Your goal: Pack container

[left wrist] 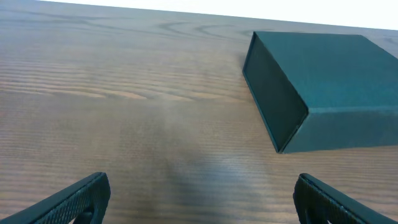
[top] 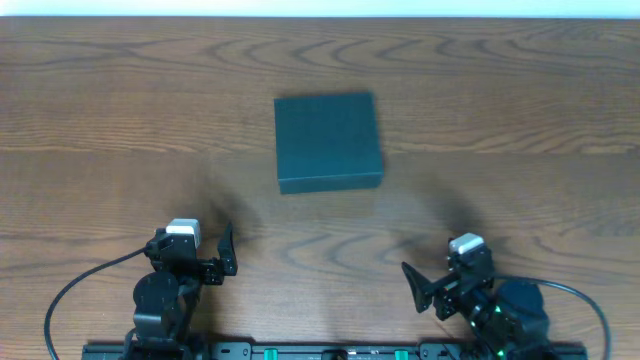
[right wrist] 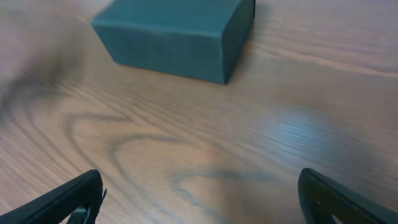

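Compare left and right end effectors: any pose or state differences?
The left end effector sits left of the container, and the right end effector sits to its right. In the overhead view, the left one lies nearer the container than the right one. Shared: both are open, hold nothing, and are clear of the container.

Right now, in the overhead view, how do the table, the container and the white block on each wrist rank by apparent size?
1. table, which fills most of the view
2. container
3. white block on the left wrist and white block on the right wrist: these look alike, so they are not ranked against each other
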